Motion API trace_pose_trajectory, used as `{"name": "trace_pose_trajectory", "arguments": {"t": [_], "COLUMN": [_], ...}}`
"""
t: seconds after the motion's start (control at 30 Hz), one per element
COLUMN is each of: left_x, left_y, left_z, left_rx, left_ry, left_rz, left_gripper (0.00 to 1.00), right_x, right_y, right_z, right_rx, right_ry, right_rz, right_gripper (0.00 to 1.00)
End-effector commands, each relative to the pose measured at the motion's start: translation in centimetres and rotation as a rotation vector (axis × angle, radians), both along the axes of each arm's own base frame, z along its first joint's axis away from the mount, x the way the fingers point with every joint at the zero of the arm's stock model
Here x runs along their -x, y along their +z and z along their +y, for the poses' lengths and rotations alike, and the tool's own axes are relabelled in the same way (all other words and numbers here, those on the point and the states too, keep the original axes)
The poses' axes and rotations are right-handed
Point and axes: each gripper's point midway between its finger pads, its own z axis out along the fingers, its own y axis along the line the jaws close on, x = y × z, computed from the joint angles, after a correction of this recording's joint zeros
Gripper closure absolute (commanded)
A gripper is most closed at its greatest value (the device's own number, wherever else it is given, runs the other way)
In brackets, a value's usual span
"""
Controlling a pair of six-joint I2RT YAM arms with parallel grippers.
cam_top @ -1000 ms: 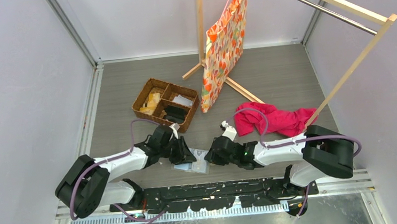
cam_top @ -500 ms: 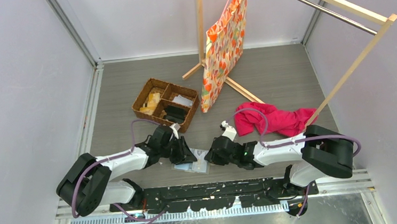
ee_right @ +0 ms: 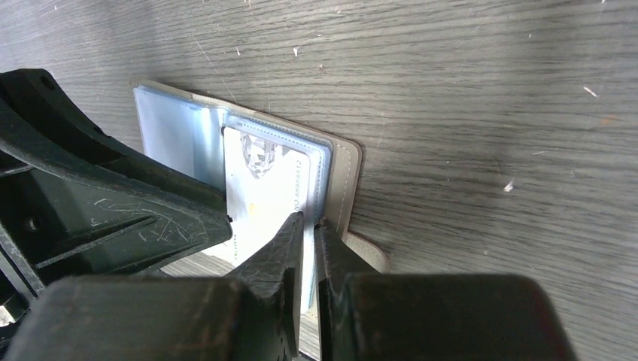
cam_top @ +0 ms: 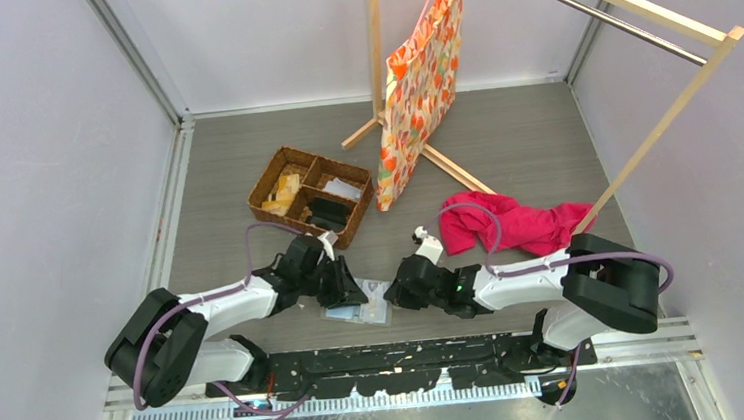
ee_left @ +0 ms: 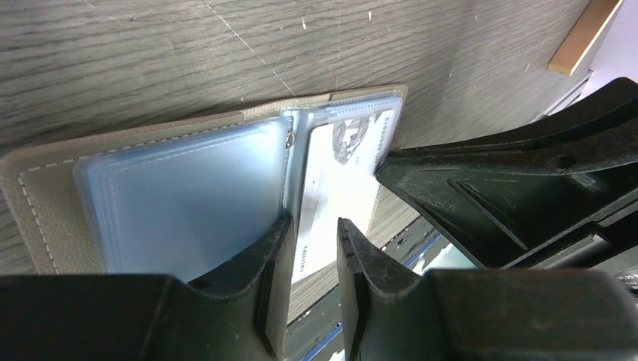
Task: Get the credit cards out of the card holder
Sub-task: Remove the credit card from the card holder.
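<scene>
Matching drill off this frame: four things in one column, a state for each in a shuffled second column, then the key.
1. card holder
2. wicker basket
3. pink cloth
4. floral bag

A. hanging up
B. lying open
C. crumpled in a heap
D. divided into compartments

Pairs: 1-B, 2-D, 3-C, 4-A

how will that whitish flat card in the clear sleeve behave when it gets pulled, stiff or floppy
Likely stiff: the whitish flat card lies flat with straight edges. Probably light, being so thin. It may slide reluctantly, since the glossy clear plastic sleeve hugs it closely, and the greyish folding card holder could drag along.
</scene>
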Motion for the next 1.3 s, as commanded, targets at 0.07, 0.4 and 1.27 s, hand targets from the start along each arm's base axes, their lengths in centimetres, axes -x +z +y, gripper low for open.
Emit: {"name": "trace_pose_trajectory", "arguments": {"t": [0.07,0.4,1.27], "left_x": [0.1,0.1,-0.2], "left_y": [-0.6,-0.5,0.9], "left_z": [0.2,-0.4,1.7], "left_rx": [-0.011,0.027,-0.006], "left_ry": [0.007,0.007,0.084], "left_rz": [-0.002,0.010,-0.040], "left_gripper": [0.74,0.78,1.00], "right_x": [-0.1,0.0,0.0], "right_y": [0.3,0.1,-0.2], "right_z": [1.5,2.2,1.7], "right_rx": [-0.032,-0.038,-0.036], "right_ry": [0.023,0.039,0.028], "right_rz": [0.004,0.013,0.015], "right_gripper": [0.90,0.95,0.96]}}
